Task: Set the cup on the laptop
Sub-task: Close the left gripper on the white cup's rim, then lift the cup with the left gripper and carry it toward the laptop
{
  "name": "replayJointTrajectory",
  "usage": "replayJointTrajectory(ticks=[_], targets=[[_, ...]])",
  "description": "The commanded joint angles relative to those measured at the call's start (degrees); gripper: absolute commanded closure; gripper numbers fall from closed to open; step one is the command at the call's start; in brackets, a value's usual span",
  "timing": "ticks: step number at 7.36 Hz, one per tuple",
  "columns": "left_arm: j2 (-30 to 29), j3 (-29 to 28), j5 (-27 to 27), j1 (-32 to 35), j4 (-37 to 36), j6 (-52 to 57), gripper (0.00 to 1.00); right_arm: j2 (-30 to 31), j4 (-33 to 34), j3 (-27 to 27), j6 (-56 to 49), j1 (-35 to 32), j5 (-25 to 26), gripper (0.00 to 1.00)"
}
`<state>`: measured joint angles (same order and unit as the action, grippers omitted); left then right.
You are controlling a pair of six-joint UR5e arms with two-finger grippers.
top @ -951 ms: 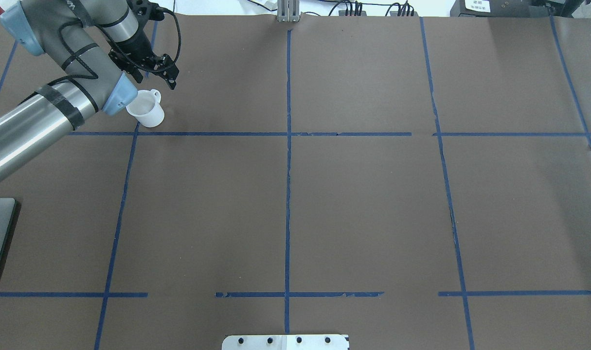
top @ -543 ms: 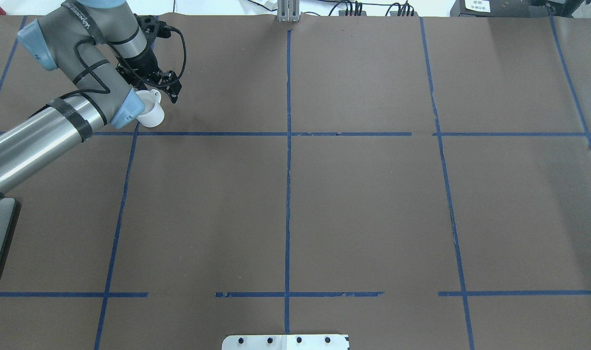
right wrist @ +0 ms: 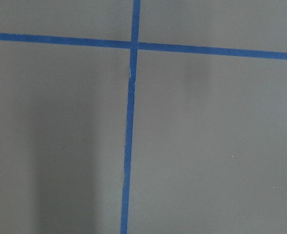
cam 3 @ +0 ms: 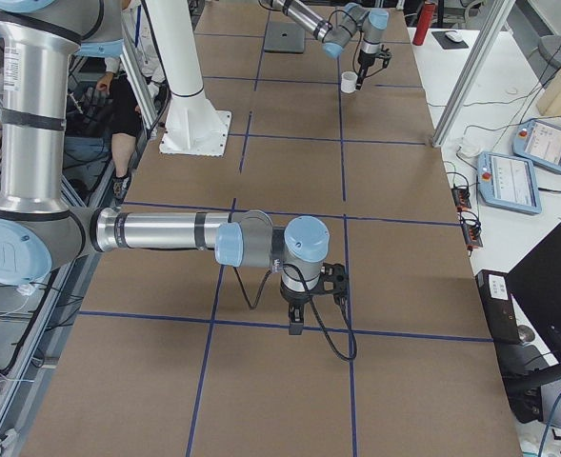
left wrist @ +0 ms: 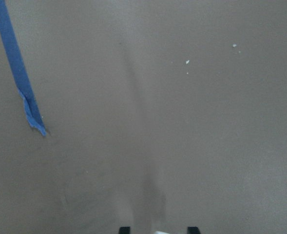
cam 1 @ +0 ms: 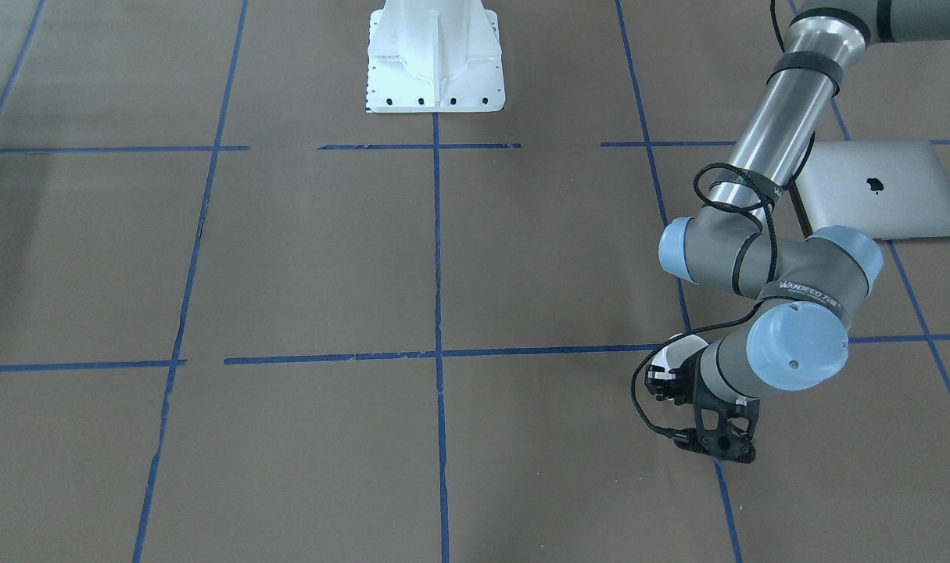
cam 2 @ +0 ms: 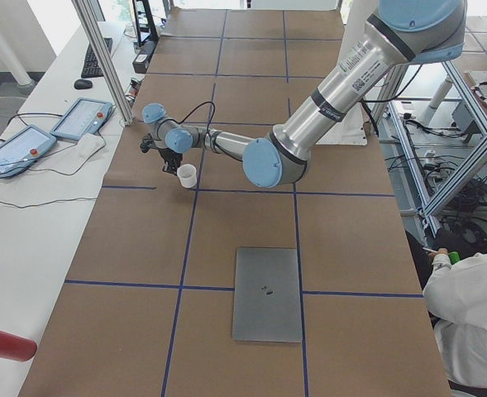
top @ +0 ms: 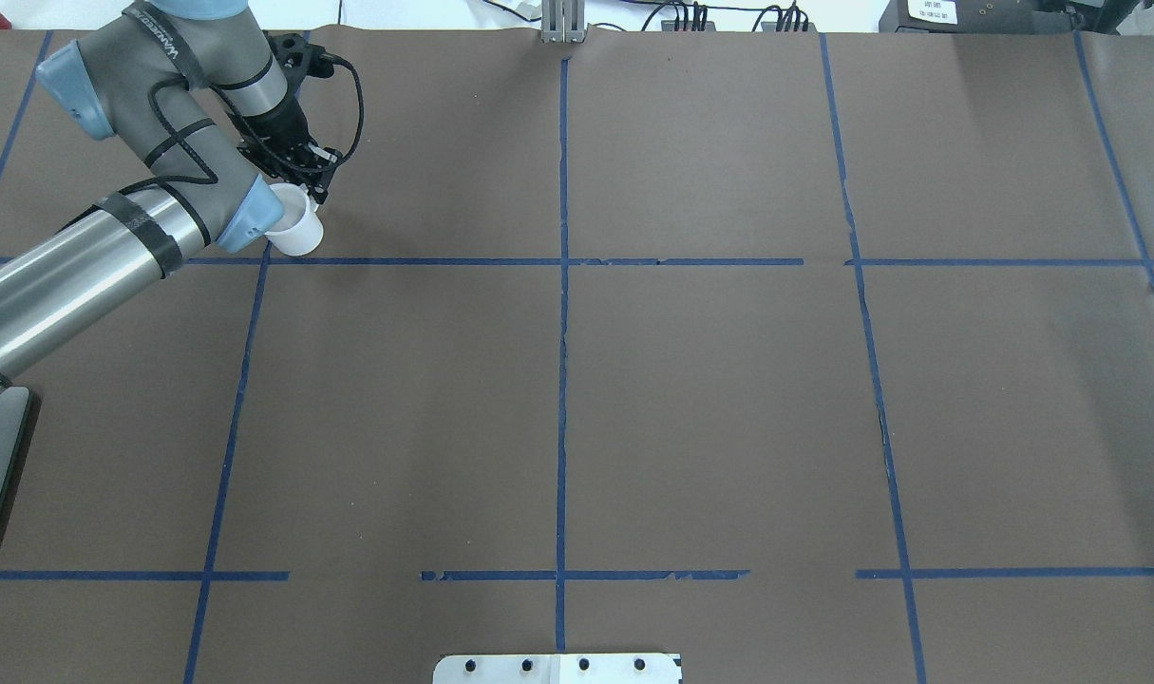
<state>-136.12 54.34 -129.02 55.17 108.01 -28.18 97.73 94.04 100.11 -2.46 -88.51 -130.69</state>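
Now left gripper is down on the cup, upper left of the overhead view. One second ago it hung behind the cup with jaws spread and the loop handle in plain sight. Half a second ago it was still higher. At this moment the handle is covered by the black fingers and the jaws look pulled in onto the cup's far rim or handle side. Left wrist view backs this up: two dark fingertips at the bottom edge with a white sliver between them. How firm the clamp is can't be read.

The cup has barely shifted across the frames and seems to sit on the brown paper just above the blue tape line. No lift visible.

So the grasp looks just made and transport has not begun. The laptop lies closed at the right edge of the front-facing view, well apart from the cup, lid bare.

Right gripper hangs over a tape crossing in the lower middle of the right side view, away from the action. Its jaws can't be judged.
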Motion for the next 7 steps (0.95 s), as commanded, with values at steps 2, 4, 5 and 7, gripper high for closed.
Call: replayJointTrajectory(ticks=[2, 4, 5, 7], targets=[[-0.3, 0.5, -0.2, 1.7, -0.9, -0.1, 1.0, 0.0, 0.0, 0.0, 0.0, 0.0, 0.0, 0.0], [0.2, 1.5, -0.6, 6.5, -7.2, -0.2, 1.0, 0.0, 0.0, 0.0, 0.0, 0.0, 0.1, 0.0], [2.8, 6.6, -0.6, 9.1, -12.5, -0.1, 1.0, 0.0, 0.0, 0.0, 0.0, 0.0, 0.0, 0.0], [14.3, 22.5, -0.7, 12.5, -16.1, 0.1, 1.0, 0.0, 0.0, 0.0, -0.1, 0.0, 0.0, 0.0]])
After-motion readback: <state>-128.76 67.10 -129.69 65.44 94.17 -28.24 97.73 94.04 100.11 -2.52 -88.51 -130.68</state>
